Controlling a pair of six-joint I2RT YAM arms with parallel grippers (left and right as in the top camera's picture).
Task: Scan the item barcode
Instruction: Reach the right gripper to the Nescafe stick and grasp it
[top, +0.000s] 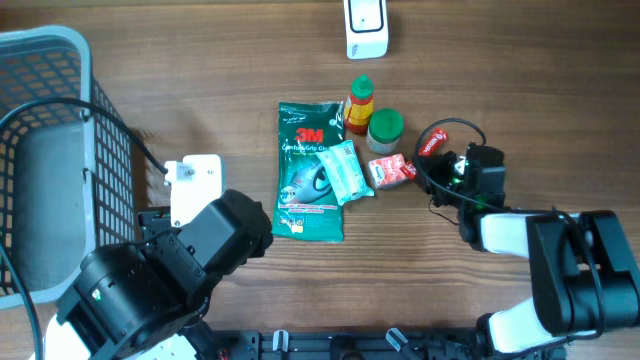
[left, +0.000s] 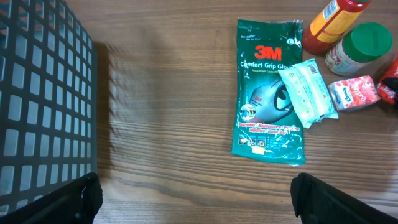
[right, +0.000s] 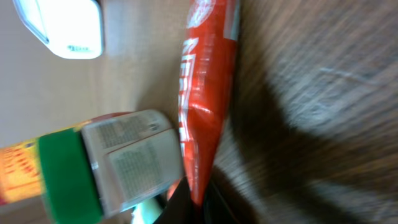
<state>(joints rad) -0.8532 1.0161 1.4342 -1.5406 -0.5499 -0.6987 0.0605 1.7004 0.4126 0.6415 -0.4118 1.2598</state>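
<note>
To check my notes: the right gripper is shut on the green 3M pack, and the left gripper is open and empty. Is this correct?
Not fully. The right gripper is shut on the red packet, not the green 3M pack, which lies apart from it; the right wrist view shows this. The left gripper is open and empty, as you say.
</note>
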